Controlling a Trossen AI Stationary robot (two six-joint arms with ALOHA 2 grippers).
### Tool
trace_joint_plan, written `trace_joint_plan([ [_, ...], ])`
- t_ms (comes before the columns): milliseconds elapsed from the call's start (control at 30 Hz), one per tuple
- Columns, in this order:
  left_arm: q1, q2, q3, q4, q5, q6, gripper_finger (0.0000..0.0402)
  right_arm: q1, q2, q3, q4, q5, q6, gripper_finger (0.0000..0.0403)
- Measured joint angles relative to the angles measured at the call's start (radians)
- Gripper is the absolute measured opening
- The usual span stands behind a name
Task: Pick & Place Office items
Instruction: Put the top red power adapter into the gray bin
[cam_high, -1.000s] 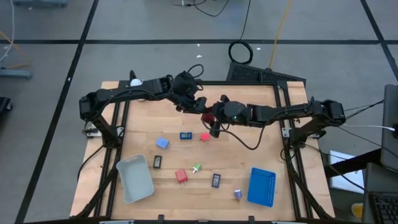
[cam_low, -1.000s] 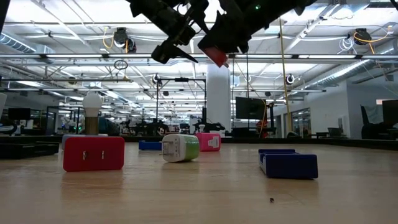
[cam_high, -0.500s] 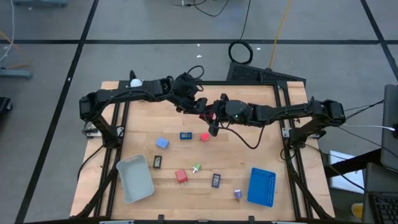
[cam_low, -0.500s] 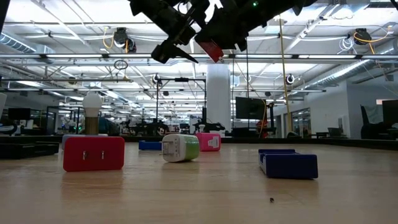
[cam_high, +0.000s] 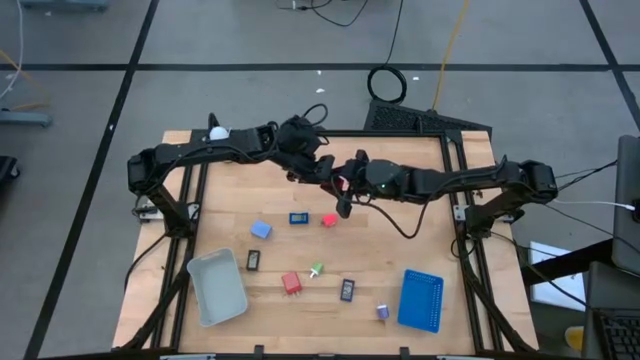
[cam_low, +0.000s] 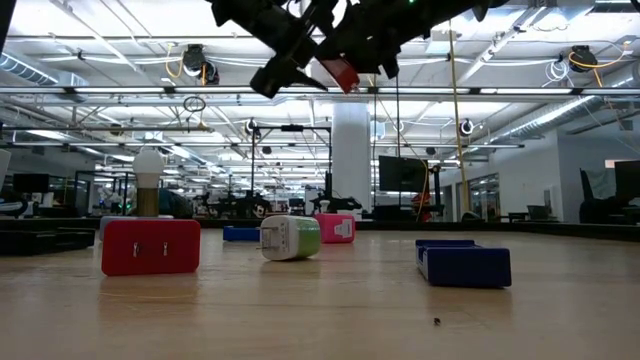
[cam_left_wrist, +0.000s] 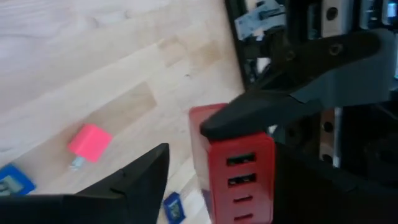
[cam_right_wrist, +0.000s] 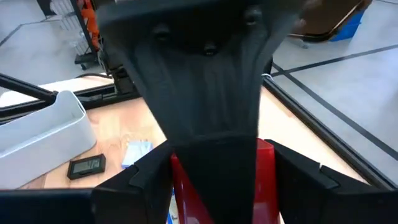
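Reads as a mid-air handover above the wooden bench (cam_high: 400, 250), a little toward twelve o'clock from its centre, taking twelve as the far edge in the high view.

Right gripper (cam_high: 346, 190): pinching a red rectangular plastic block with slotted face (cam_left_wrist: 239, 168), fingers pressed on its two sides, reaching in from three o'clock. Carried high off the wood, probably to leave room for the other arm.

Left gripper (cam_high: 322, 172): reaching in from ten o'clock, spread around the same block. One own finger (cam_left_wrist: 140, 177) stands apart from the red side with bare bench showing in the gap, so no hold there yet.

Looks meant to pass the block to the arm nearer the grey rectangular plastic tray (cam_high: 205, 260) at seven o'clock – a judgement only. Could equally belong in the blue rectangular tray (cam_high: 421, 300) at five o'clock.

Spread loose on the bench between the trays:
- small light-blue block (cam_high: 261, 229), flat blue piece (cam_high: 299, 218) and pinkish-red cube (cam_high: 329, 220) near centre
- two black rectangles (cam_high: 254, 260) (cam_high: 347, 290)
- second red block (cam_high: 291, 283) with a green-white bit (cam_high: 316, 270) just beside it
- purple bit (cam_high: 383, 312) near the blue tray

Most of the task left to do, judging by that – nothing seen in either tray.
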Motion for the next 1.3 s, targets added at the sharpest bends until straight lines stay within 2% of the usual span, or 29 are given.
trace_joint_plan([
  [300,0.001,0.0,-0.002,0.065,0.027,-0.053,0.012,0.0,-0.013,0.0,0.03,0.012,-0.005,0.0209],
  [400,0.001,0.0,-0.002,0.071,0.027,-0.057,0.0119,0.0,-0.013,-0.001,0.032,0.011,-0.001,0.0215],
  [567,-0.001,-0.002,-0.002,0.09,0.031,-0.033,0.0119,0.007,-0.015,0.0,0.06,0.0,0.049,0.0257],
  [767,0.0,-0.002,-0.002,0.087,0.031,-0.037,0.0124,0.007,-0.015,0.0,0.066,-0.003,0.074,0.0285],
  [1000,0.006,-0.011,-0.001,0.054,0.046,-0.006,0.0118,0.007,-0.04,0.002,0.046,-0.003,0.071,0.0293],
  [1300,0.058,-0.079,0.0,-0.108,0.038,0.075,0.0118,-0.023,-0.186,0.001,-0.101,0.002,0.064,0.0299],
])
